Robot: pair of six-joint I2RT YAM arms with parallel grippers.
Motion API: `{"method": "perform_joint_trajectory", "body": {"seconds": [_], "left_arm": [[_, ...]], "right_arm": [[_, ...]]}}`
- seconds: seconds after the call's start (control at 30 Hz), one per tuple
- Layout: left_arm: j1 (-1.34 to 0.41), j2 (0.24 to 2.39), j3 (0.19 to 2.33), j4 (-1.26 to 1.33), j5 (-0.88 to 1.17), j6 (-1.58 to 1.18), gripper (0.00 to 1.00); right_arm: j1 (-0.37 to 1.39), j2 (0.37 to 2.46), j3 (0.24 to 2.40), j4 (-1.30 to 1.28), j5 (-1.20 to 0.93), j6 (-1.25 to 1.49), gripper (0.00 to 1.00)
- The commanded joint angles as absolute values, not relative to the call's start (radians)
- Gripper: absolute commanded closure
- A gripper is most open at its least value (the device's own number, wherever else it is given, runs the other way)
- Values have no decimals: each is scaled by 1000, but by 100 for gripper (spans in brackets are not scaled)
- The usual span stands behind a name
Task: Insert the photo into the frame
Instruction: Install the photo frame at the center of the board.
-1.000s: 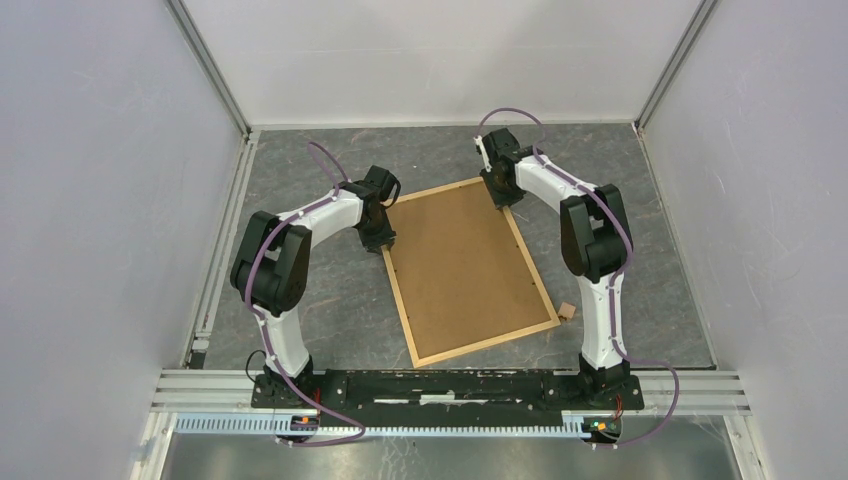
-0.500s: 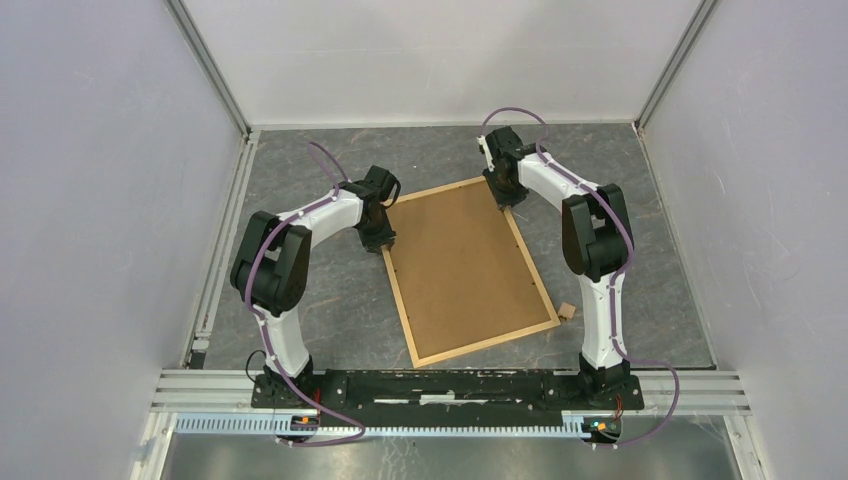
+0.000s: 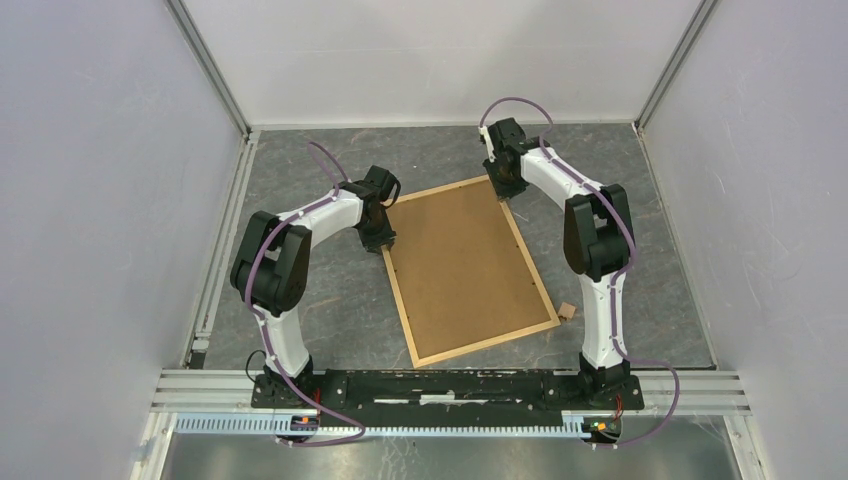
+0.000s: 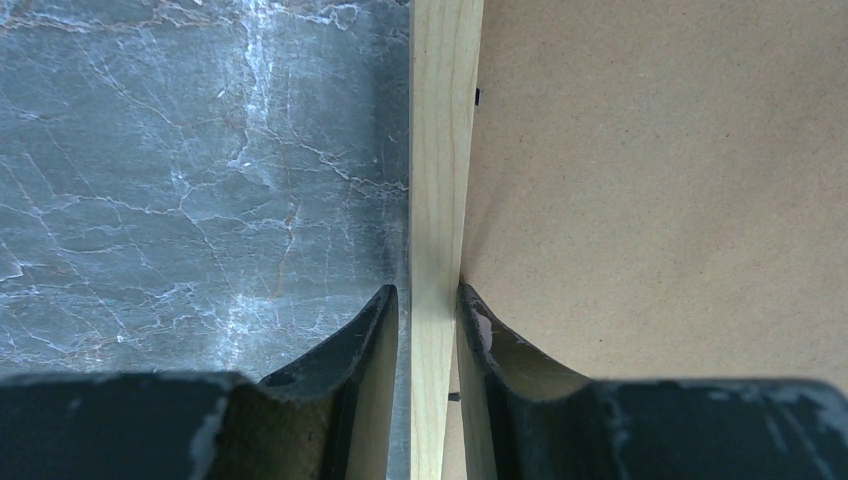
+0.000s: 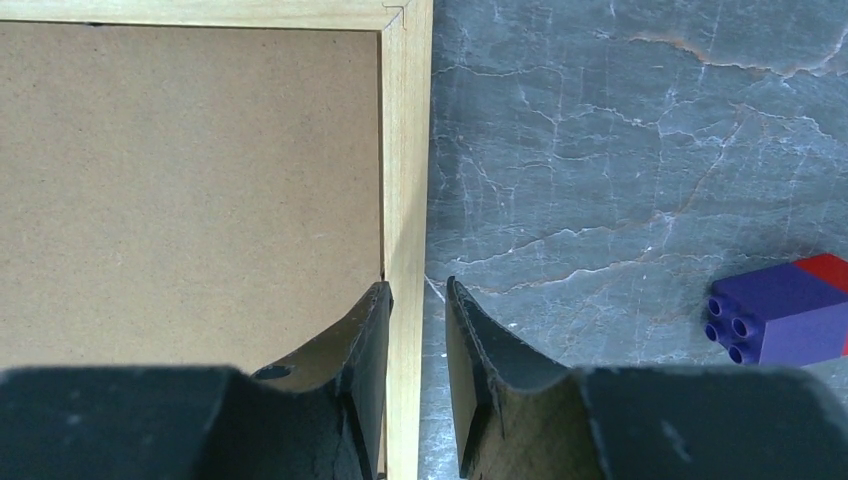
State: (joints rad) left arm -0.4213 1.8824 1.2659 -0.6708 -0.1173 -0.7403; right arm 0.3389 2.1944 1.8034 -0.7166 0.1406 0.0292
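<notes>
The frame lies back-up on the grey surface. The left claw is narrowed onto the frame's left rail. The right claw straddles its right rail near the far corner; whether it grips, I cannot tell. A purple-red block sits right of the frame.

Frame: pale natural wood rim, plain brown fibreboard back. Table: grey, white marble veining. Brick: purple-blue, red end.
</notes>
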Motion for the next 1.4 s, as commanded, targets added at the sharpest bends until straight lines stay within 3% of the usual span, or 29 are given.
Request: {"method": "perform_joint_trajectory", "body": {"seconds": [0.0, 1.1, 1.37], "left_arm": [[-419, 1913, 1258, -698, -156, -736, 66], [-419, 1916, 1256, -699, -155, -732, 66], [-419, 1917, 1256, -698, -151, -732, 66]], "right_arm": [[336, 2180, 1798, -706, 125, 40, 68], [327, 2290, 1841, -723, 249, 38, 69], [298, 2181, 1809, -704, 113, 54, 66]]}}
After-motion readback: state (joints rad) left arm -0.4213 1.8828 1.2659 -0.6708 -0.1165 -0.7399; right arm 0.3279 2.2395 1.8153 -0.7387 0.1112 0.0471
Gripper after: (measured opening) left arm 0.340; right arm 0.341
